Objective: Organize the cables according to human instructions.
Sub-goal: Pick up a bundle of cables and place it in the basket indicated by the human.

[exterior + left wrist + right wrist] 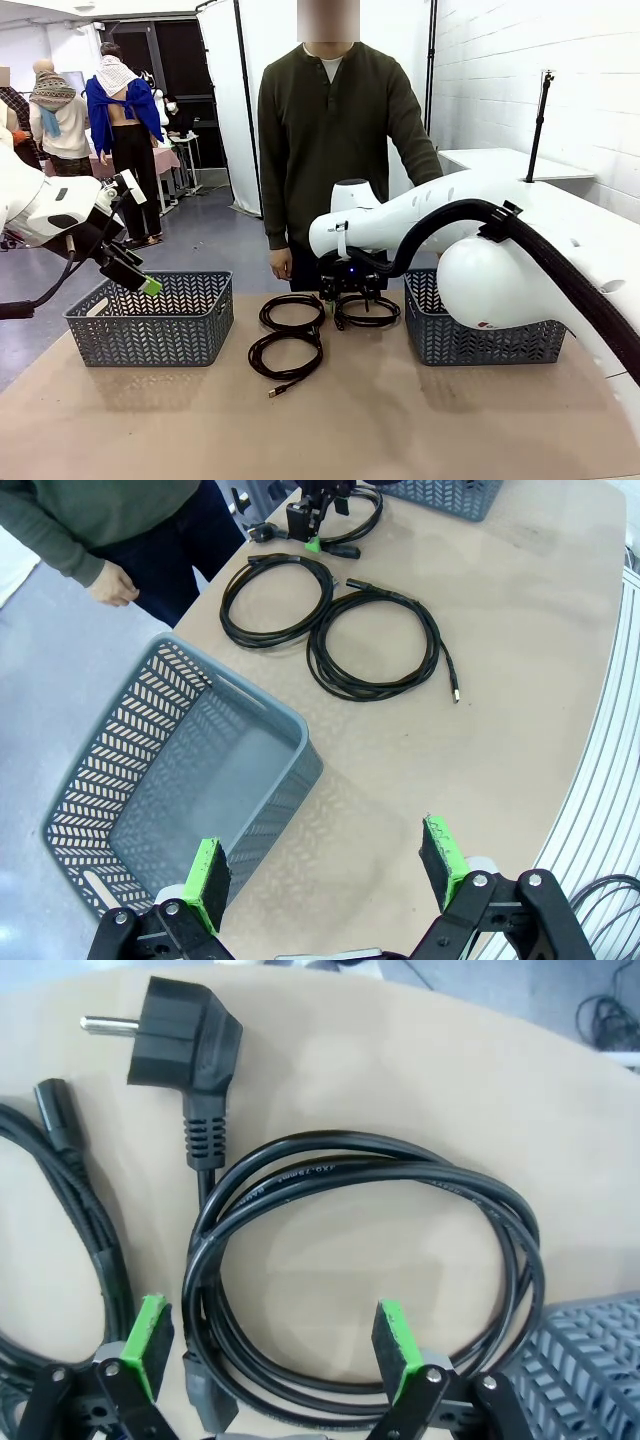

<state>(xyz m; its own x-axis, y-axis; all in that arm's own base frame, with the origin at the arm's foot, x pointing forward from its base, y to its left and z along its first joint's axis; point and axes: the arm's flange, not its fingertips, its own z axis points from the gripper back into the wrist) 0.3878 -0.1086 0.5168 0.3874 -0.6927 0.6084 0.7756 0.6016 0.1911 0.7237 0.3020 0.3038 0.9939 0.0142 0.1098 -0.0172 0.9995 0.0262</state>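
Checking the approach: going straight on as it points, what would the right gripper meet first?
Probably the coiled power cord: its strands lie between the open jaws of the right gripper.

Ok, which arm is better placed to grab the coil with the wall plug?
Right. The right gripper is open directly over that coil, its near strands between the pads. The left gripper hangs open near the left basket, well away.

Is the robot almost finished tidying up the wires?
Not nearly. Done: nothing I can see; the left basket looks empty. In hand: the right end effector, open, straddles a side of the plug cord coil without gripping it. Left: that coil and two others, a far coil and a near coil, lie on the table. The left end effector hangs open.
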